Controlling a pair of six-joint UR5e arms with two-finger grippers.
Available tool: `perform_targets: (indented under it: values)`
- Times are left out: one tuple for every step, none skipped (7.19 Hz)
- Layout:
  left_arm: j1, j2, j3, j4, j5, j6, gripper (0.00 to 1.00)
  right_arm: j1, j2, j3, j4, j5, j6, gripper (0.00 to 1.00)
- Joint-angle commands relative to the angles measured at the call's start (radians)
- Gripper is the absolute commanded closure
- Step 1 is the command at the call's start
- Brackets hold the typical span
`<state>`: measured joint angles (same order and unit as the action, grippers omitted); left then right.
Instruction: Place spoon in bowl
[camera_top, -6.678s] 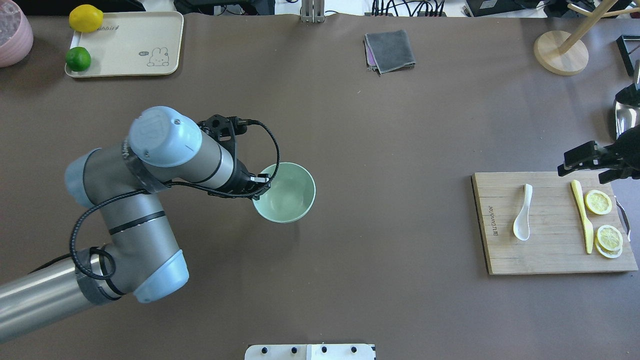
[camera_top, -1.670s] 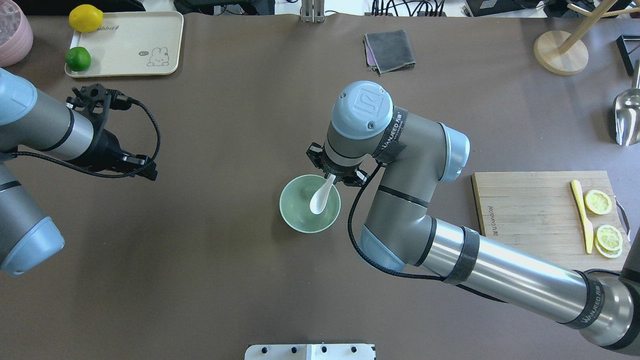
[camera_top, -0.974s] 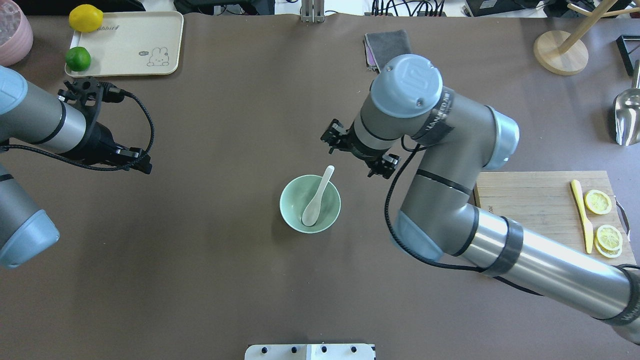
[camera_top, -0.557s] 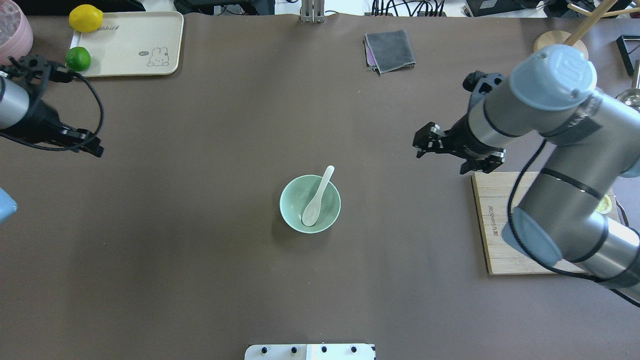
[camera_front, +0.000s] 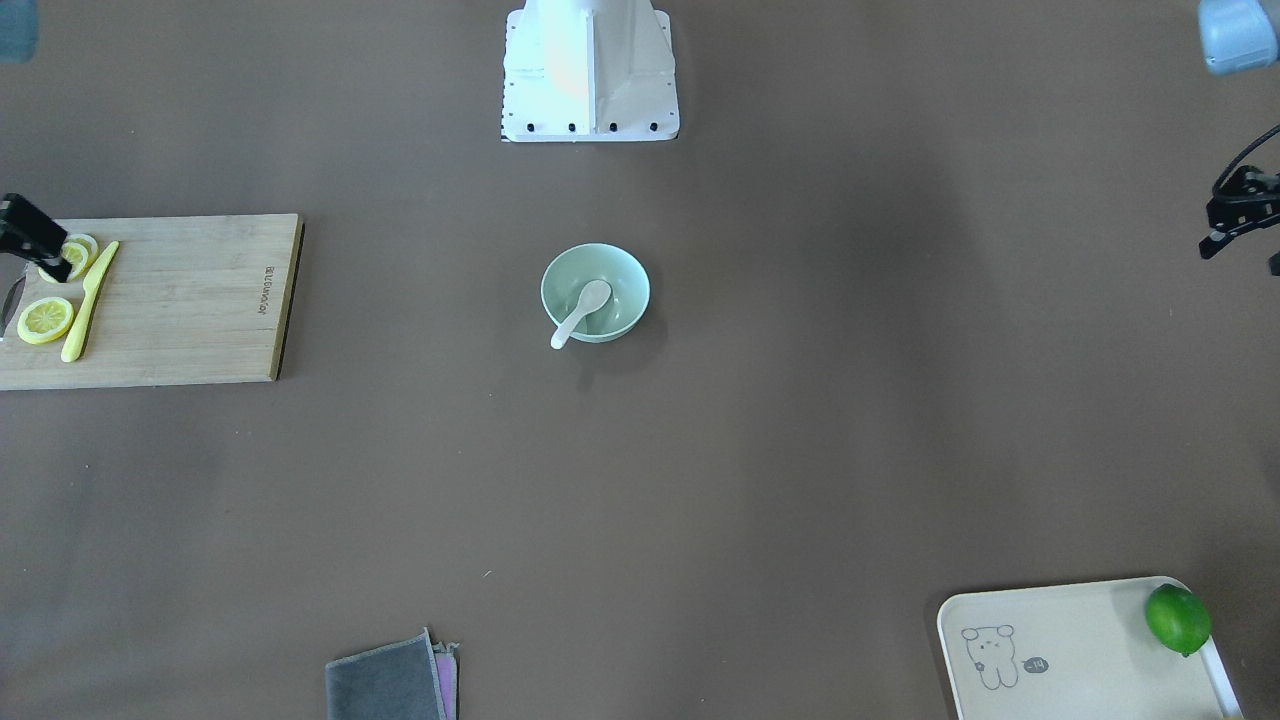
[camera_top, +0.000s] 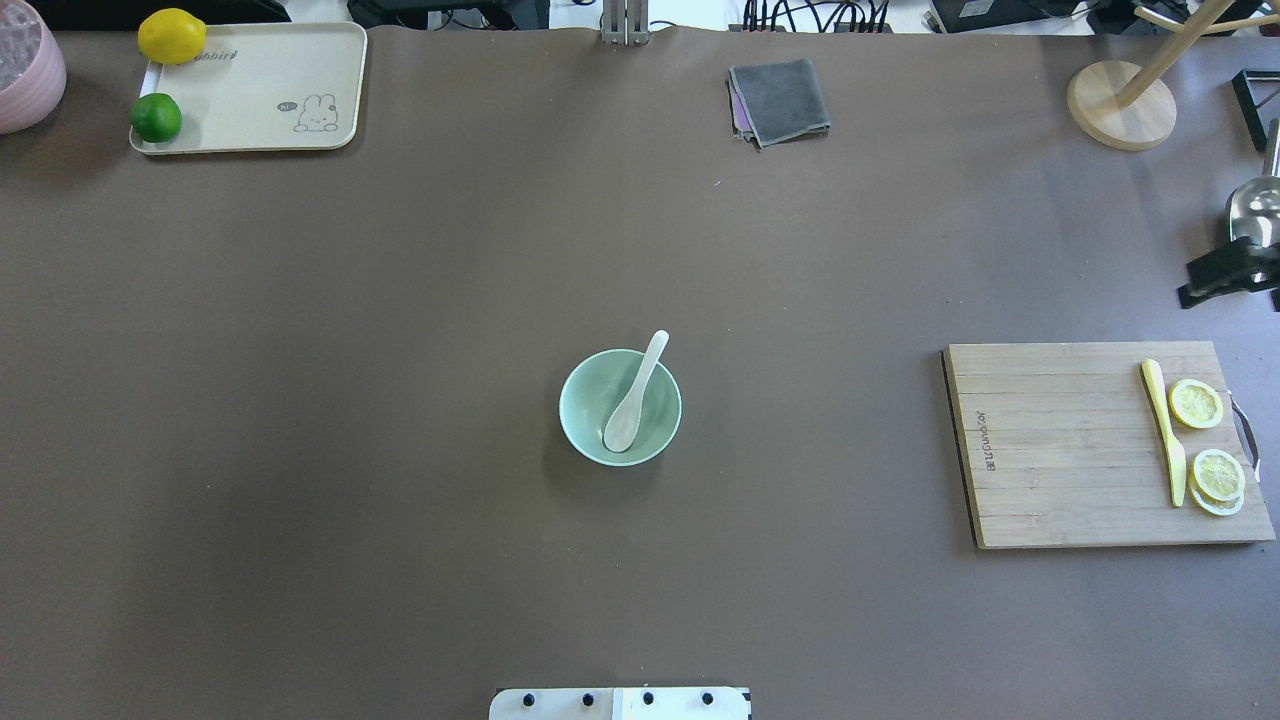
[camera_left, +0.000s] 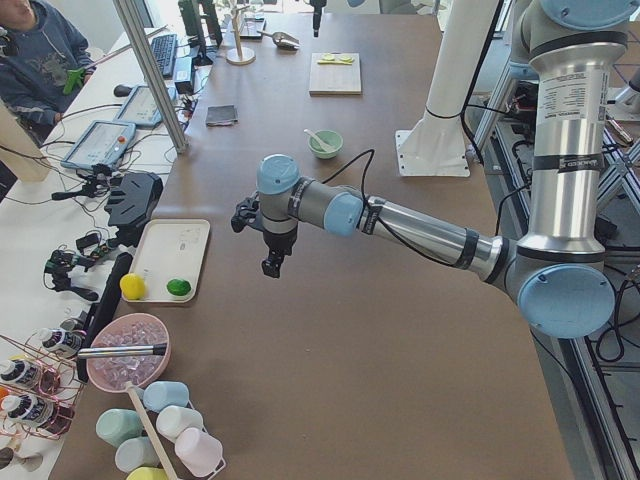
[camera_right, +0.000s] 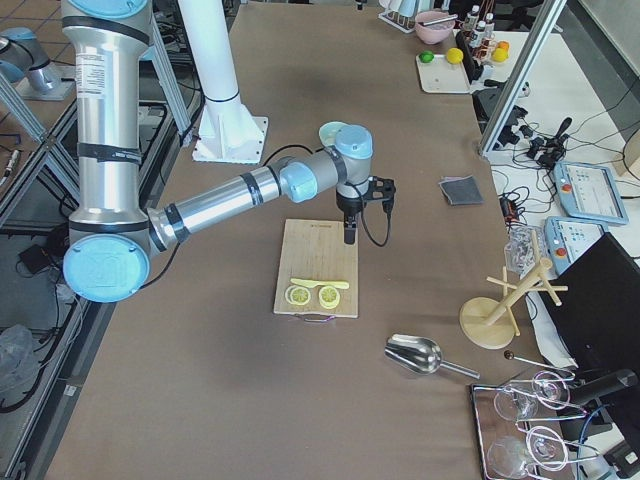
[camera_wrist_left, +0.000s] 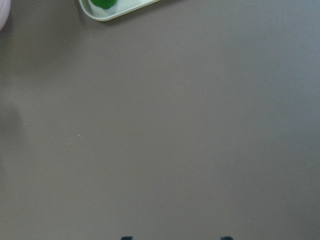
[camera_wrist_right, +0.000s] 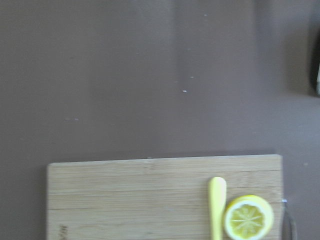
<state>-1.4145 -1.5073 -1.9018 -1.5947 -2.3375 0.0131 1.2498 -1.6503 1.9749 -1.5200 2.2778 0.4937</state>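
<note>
The spoon (camera_top: 633, 395) lies in the bowl (camera_top: 588, 392). Its oval scoop is down on the bottom. Its handle leans on the rim and sticks out a little over it, on the side away from the robot and slightly to the robot's right. The bowl stands upright about in the middle of the brown surface (camera_top: 400, 300), with nothing touching it, and both arms are well apart from it.

The right tool (camera_right: 349, 236) hangs pointing down about midway along the wooden cutting board (camera_top: 1060, 450), above it and not touching it. It holds nothing, and its fingers are spread wide. On the board, at the end far from the bowl, a slim yellow knife (camera_top: 1165, 430) lies just beside some lemon slices (camera_top: 1197, 404).

The left tool (camera_left: 268, 265) hangs above the bare surface, near the cream tray (camera_top: 250, 80). In its wrist view the two dark fingertips (camera_wrist_left: 126, 238) just show at the lower border, set well apart with only the surface between them, so it is spread and holds nothing. On the tray are a lime (camera_top: 156, 118) and a lemon (camera_top: 172, 36), at the end beside a pink bowl (camera_top: 25, 65). A folded grey cloth (camera_top: 780, 100) lies at the far edge of the surface, and a round wooden stand (camera_top: 1120, 105) is in the far right corner.
</note>
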Motion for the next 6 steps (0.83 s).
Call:
perform_targets:
  values:
    - [-0.151,0.076,0.038,0.008,-0.023,0.220,0.03,0.237,-0.043,-0.166,0.000,0.061,-0.414,0.00]
    - [-0.171,0.078,0.067,0.012,-0.019,0.295,0.02,0.291,-0.037,-0.209,-0.002,0.069,-0.494,0.00]
    - [-0.219,0.078,0.075,0.056,-0.019,0.295,0.02,0.319,-0.036,-0.211,-0.028,0.071,-0.504,0.00]
    - [-0.243,0.076,0.073,0.114,-0.020,0.295,0.02,0.332,-0.036,-0.212,-0.063,0.074,-0.559,0.00]
    - [-0.242,0.073,0.079,0.122,-0.019,0.295,0.02,0.351,-0.032,-0.215,-0.098,0.074,-0.608,0.00]
    - [-0.241,0.071,0.098,0.122,-0.020,0.295,0.02,0.353,-0.023,-0.214,-0.106,0.074,-0.612,0.00]
